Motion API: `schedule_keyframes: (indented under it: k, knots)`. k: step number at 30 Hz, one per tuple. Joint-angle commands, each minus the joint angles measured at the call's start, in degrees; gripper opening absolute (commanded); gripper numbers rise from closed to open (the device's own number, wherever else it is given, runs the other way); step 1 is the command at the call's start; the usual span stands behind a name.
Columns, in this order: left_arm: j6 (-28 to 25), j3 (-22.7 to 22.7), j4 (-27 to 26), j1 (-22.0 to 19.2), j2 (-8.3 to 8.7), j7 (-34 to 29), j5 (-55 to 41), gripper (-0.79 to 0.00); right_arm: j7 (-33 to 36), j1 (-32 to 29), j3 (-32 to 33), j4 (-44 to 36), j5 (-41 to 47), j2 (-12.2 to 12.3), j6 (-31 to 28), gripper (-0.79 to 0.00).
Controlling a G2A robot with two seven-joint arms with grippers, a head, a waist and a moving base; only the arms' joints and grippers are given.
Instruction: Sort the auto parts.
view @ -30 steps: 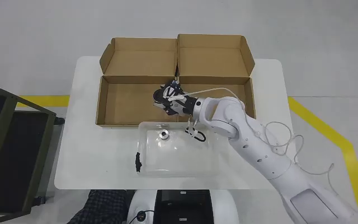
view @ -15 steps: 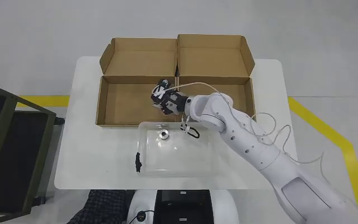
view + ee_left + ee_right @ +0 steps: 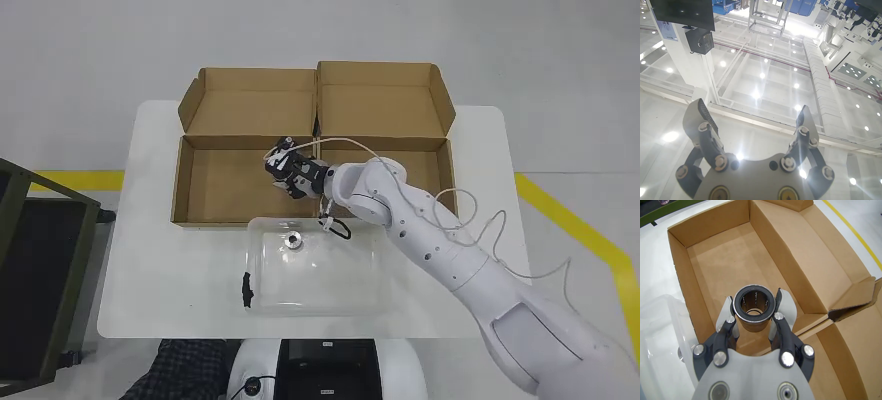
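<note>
My right gripper (image 3: 754,298) is shut on a dark cylindrical bearing (image 3: 754,309) with a metal rim and a hollow bore. It hangs over the floor of the left cardboard box (image 3: 719,262). From above, the right gripper (image 3: 284,166) sits over the left cardboard box (image 3: 215,185), near its right wall. A small round metal part (image 3: 292,240) lies in the clear plastic tray (image 3: 310,290) in front of the boxes. My left gripper (image 3: 753,115) is open and points up at a ceiling, with nothing between its fingers.
A second open cardboard box (image 3: 425,175) stands beside the first on the right. A small black part (image 3: 246,290) lies at the tray's left edge. The white table (image 3: 160,260) has bare room at the left. A dark green cart (image 3: 35,280) stands off the table's left side.
The right gripper, with the bearing in it, has moved left and a little farther back, from the divide between the boxes to over the left box.
</note>
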Motion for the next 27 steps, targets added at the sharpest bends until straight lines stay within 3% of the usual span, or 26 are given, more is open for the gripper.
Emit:
schedule_keyframes:
  k: [1,15,21,24,27]
  knots:
    - [0.0,0.0,0.0,0.0,0.00,0.0,0.0,0.000,0.0,0.2,-0.2,0.8,-0.2,-0.3,0.2,-0.785]
    - [0.0,0.0,0.0,0.0,0.00,0.0,0.0,0.000,-0.3,0.4,-1.0,4.4,-1.5,-2.4,-0.6,-0.683]
    - [0.0,0.0,0.0,0.0,0.00,0.0,0.0,0.000,-0.4,0.1,-0.5,5.2,-1.7,-2.9,-1.2,-0.594]
    - [0.0,0.0,0.0,0.0,0.00,0.0,0.0,0.000,-0.4,0.0,-0.1,5.4,-2.0,-3.0,-1.4,-0.471]
    - [0.0,0.0,0.0,0.0,0.00,0.0,0.0,0.000,-0.3,-0.2,0.3,5.4,-2.4,-3.1,-1.6,-0.416]
